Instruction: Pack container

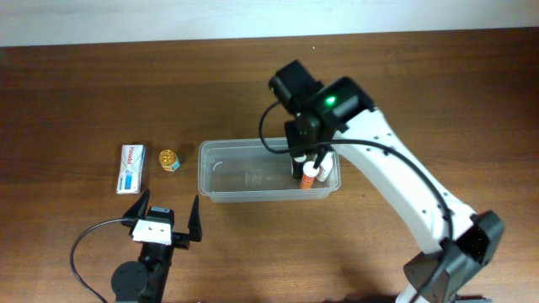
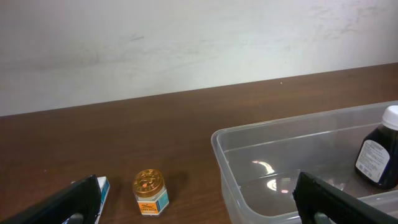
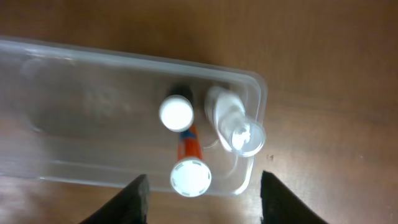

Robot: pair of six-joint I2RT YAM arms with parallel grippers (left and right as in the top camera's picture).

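**Three bottles at one end of the container, both tools spread**

The container [image 1: 244, 177] sits on the brown bench [image 1: 84, 101] near its middle, long side running left to right. Its left part is bare. At its right end three small bottles stand close together:

- a dark bottle [image 3: 176, 112] with a white cap
- an orange-labelled bottle [image 3: 189, 144], also white-capped, nearest the front wall
- a pale bottle with a clear cap [image 3: 239, 134], against the right end wall

The right tool [image 3: 204, 176] hangs over that end of the container, above the bottles. Its fingers are spread wider than any of the caps, and nothing is pinched between them. The white right arm reaches in from the bench's near right corner.

The left tool [image 1: 165, 210] is on the near side of the bench, left of the container and apart from it. It is spread fully wide and holds nothing.

Two more things lie to the left of the container — a small gold-lidded jar [image 1: 169, 159], near its left end wall, and a white-and-blue box [image 1: 130, 168] just beyond the jar. Neither touches the container.
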